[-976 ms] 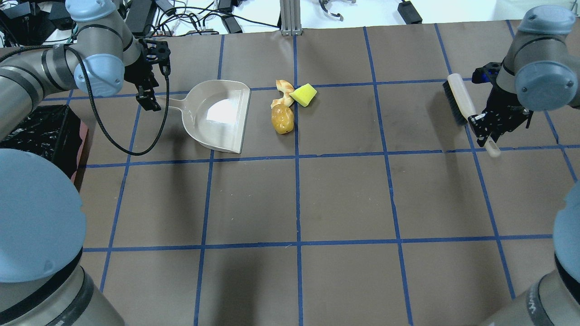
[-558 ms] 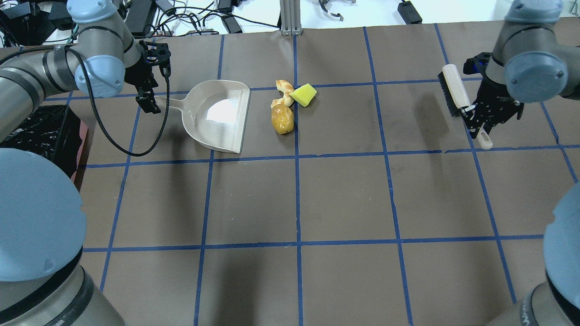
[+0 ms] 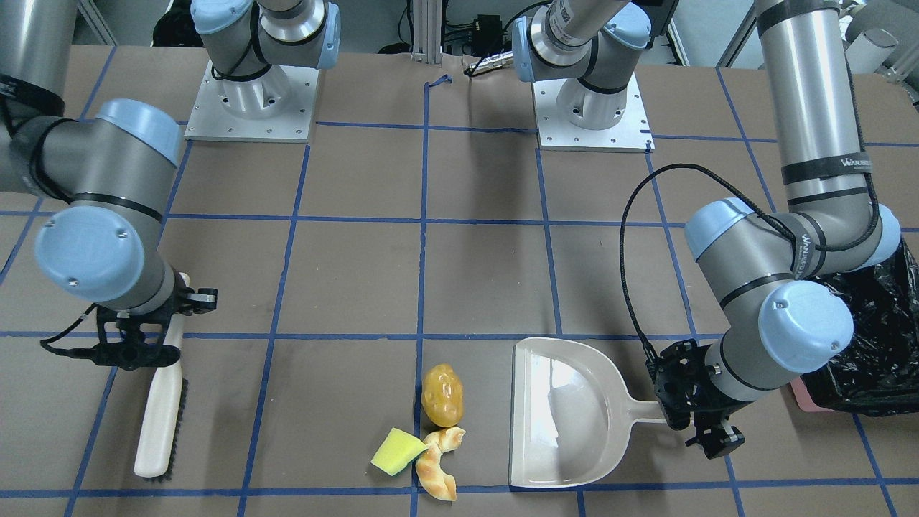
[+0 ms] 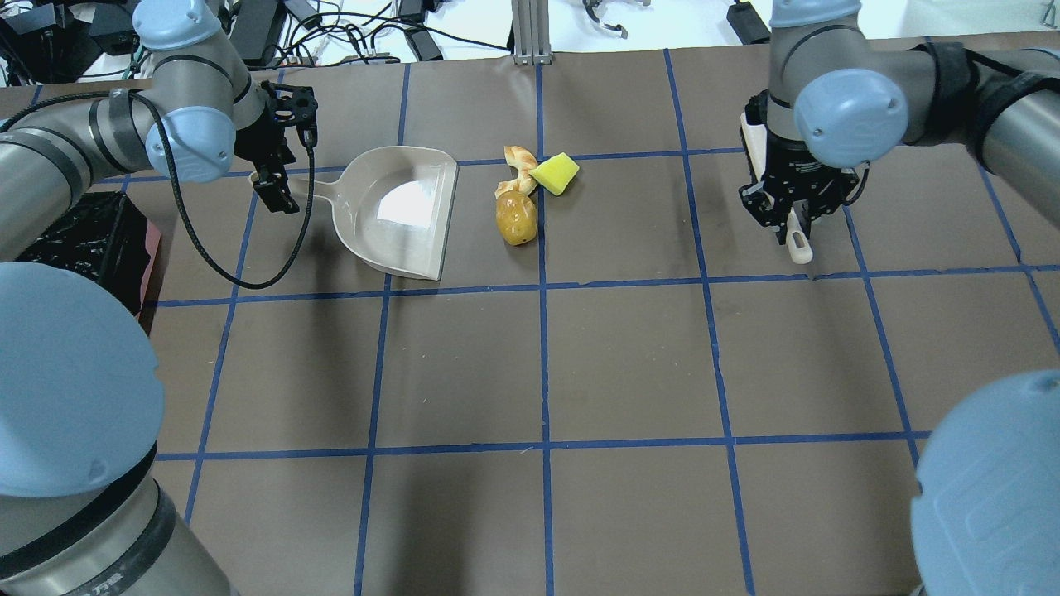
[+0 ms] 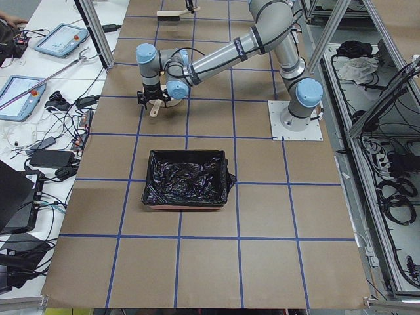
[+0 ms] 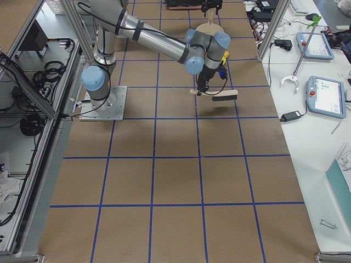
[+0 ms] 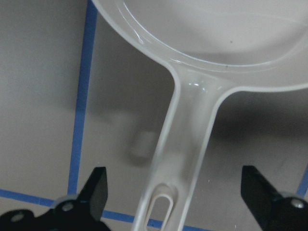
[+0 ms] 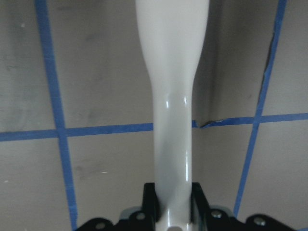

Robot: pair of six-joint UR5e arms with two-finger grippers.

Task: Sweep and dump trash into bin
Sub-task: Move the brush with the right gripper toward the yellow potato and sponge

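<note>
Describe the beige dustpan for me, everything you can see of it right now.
The beige glossy plastic dustpan lies flat and empty on the brown table. It has a raised curved rim, a straight open lip and a narrow handle with a hanging slot. The lip faces the amber-yellow potato-like lump, close but apart. The open left gripper straddles the handle end, not clamping it.

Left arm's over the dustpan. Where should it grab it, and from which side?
Grip the handle, coming straight down from above. The dustpan lies flat and its bowl looks too broad for the jaws; the narrow handle sits between the fingers of the open left gripper.
</note>
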